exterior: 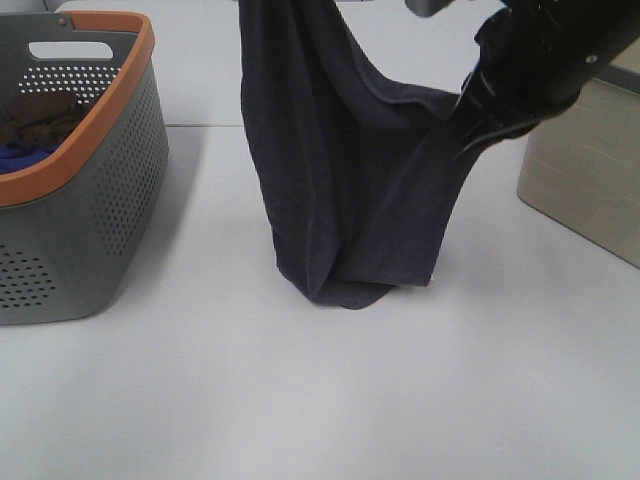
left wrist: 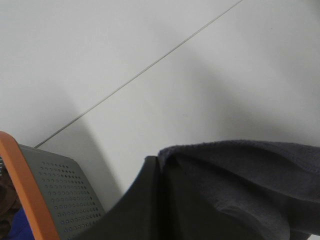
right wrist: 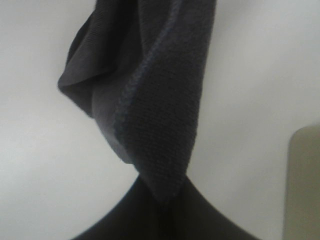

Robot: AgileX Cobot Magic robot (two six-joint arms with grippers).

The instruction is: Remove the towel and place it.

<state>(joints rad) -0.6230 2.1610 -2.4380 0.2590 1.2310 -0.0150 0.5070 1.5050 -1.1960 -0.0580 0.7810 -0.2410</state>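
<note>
Drooping in a dark sling, the towel (exterior: pixel 340 190) is pinched by the left end effector (left wrist: pixel 159 165) and right end effector (right wrist: pixel 161 199), its lower fold reaching the tabletop (exterior: pixel 300 400).

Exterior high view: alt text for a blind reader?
A dark charcoal-grey terry towel hangs mid-frame, one corner pinched by the black right gripper, its lowest fold at the white table. A grey perforated basket with orange rim stands left.

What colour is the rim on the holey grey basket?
Orange; the rim shows best in the exterior high view.
</note>
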